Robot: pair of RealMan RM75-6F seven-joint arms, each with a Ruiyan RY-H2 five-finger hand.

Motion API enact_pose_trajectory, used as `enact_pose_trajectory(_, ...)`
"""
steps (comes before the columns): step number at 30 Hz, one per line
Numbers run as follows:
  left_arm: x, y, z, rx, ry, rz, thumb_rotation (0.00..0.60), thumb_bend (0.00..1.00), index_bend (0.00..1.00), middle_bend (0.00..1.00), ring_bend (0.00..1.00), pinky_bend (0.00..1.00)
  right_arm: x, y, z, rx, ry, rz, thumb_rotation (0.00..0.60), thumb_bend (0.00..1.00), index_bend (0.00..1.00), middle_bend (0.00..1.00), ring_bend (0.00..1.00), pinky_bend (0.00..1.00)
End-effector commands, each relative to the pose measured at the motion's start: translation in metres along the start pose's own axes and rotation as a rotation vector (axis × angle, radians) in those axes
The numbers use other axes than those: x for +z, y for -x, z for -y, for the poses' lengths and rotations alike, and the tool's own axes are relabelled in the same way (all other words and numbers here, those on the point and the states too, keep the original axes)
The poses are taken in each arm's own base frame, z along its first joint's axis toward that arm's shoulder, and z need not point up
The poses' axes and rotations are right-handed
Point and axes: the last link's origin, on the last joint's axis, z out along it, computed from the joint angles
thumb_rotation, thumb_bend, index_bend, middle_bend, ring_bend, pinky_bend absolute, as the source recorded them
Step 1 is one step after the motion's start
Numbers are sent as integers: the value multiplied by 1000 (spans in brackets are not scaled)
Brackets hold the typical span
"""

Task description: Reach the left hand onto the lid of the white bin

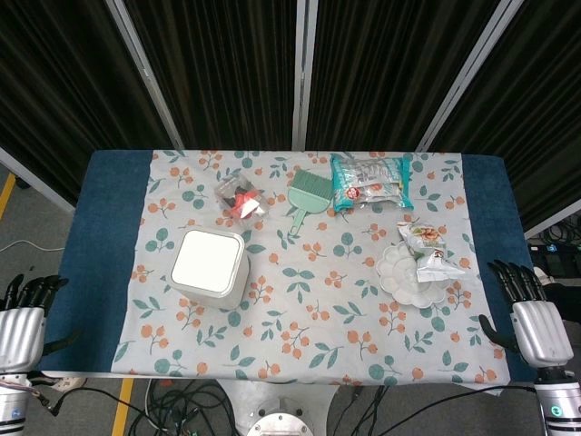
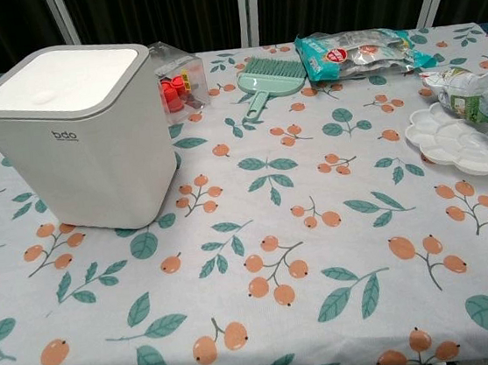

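Observation:
The white bin [image 1: 210,267] [image 2: 79,140] stands on the left part of the floral tablecloth, its flat white lid [image 1: 207,259] [image 2: 63,78] shut and bare. My left hand [image 1: 24,322] hangs off the table's front left corner, fingers spread and holding nothing, well to the left of the bin. My right hand [image 1: 531,318] sits off the front right corner, likewise spread and empty. Neither hand shows in the chest view.
Behind the bin lies a clear box of red pieces [image 1: 240,199] [image 2: 178,86], then a green brush [image 1: 307,193] [image 2: 269,78] and a snack bag [image 1: 369,181] [image 2: 360,51]. A white palette plate [image 1: 407,272] [image 2: 459,138] with a wrapped packet [image 1: 430,250] sits at the right.

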Motion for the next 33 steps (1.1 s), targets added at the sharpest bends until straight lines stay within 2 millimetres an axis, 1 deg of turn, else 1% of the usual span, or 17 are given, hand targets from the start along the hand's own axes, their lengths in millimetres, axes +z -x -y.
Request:
enact_pose_trajectory(1,0,-1,0,1,3,0,600,0,218,179,146,3,0,0,0,0,0,0,600,270,5,49,0,0)
enact_pose_trajectory(6,0,-2,-1,-2,13,2,600,0,218,179,146,3,-2,-1,0,-1,0,-4,600,270,5,49,0,0)
enact_pose_trajectory(9,1,-5,-4,-9,35,0,600,0,217,179,146,3,-4,-5,0,-6,-4,-22,600,270,5,49,0,0)
enact_pose_trajectory(13,13,-12,-17,-20,149,1,600,0,217,179,146,3,-2,-19,1,-18,-7,-69,600,270,5,47,0,0)
enact_pose_trajectory(15,20,-16,-27,-33,224,6,600,0,217,179,146,3,0,-25,3,-28,-6,-86,600,269,5,46,0,0)
enact_pose_trajectory(17,29,-22,-44,-62,341,13,600,0,218,179,146,3,2,-32,7,-35,-14,-99,600,268,4,41,0,0)
enact_pose_trajectory(18,32,-23,-49,-70,369,16,600,0,218,179,146,3,2,-33,8,-35,-16,-102,600,268,3,40,0,0)
enact_pose_trajectory(22,46,-26,-82,-108,556,55,600,0,217,179,146,3,5,-40,12,-38,-23,-118,600,268,2,39,0,0)
enact_pose_trajectory(25,56,-26,-106,-118,663,75,600,0,217,179,146,3,6,-43,13,-46,-21,-123,600,267,0,37,0,0)
enact_pose_trajectory(29,66,-26,-131,-113,758,88,600,0,217,179,146,3,6,-44,13,-52,-16,-118,600,268,0,35,0,0)
enact_pose_trajectory(33,75,-20,-148,-114,802,116,600,0,217,179,146,2,6,-44,12,-50,-13,-113,600,268,0,35,0,0)
